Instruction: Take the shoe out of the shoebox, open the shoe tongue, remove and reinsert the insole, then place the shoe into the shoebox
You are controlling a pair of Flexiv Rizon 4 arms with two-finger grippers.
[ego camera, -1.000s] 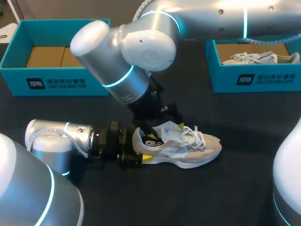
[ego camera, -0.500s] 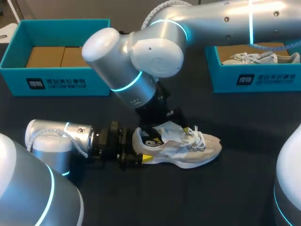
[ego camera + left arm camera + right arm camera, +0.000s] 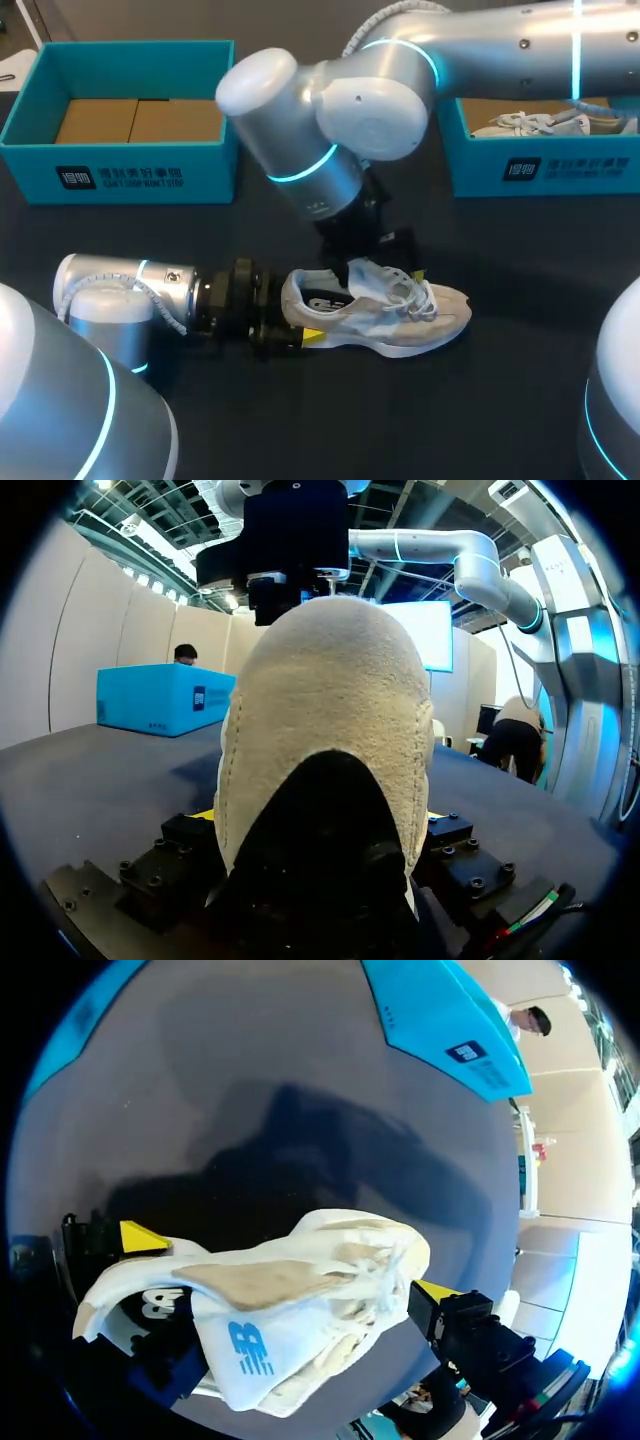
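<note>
So the shoe (image 3: 385, 315) is out of its box and sits upright on its sole near the middle of the bench (image 3: 500, 400), toe pointing to our right. Our left hand (image 3: 300, 315) comes in low along the bench from behind and is clamped on the heel from both sides. In the left wrist view the heel fills the gap between the finger blocks. Pretty sure that grip is just there to pin the shoe down so it doesn't skate around while the top end gets worked on.

Our right hand (image 3: 385, 268) hangs right over the opening, just above the tongue (image 3: 365, 275). The tongue stands up and is peeled away from the laces (image 3: 415, 293), so we'd say we're in the tongue-opening bit. That hand is wide open, not pinching the tongue.

Further out, there's an open teal shoebox (image 3: 150, 175) at the back left showing only brown cardboard inside. A second teal box (image 3: 580, 170) at the back right has another pale shoe (image 3: 555, 122) in it. Both are well apart from our shoe. The main thing in the way is the right arm's fat elbow over the shoe, which still leaves us an overhead look into the opening.
</note>
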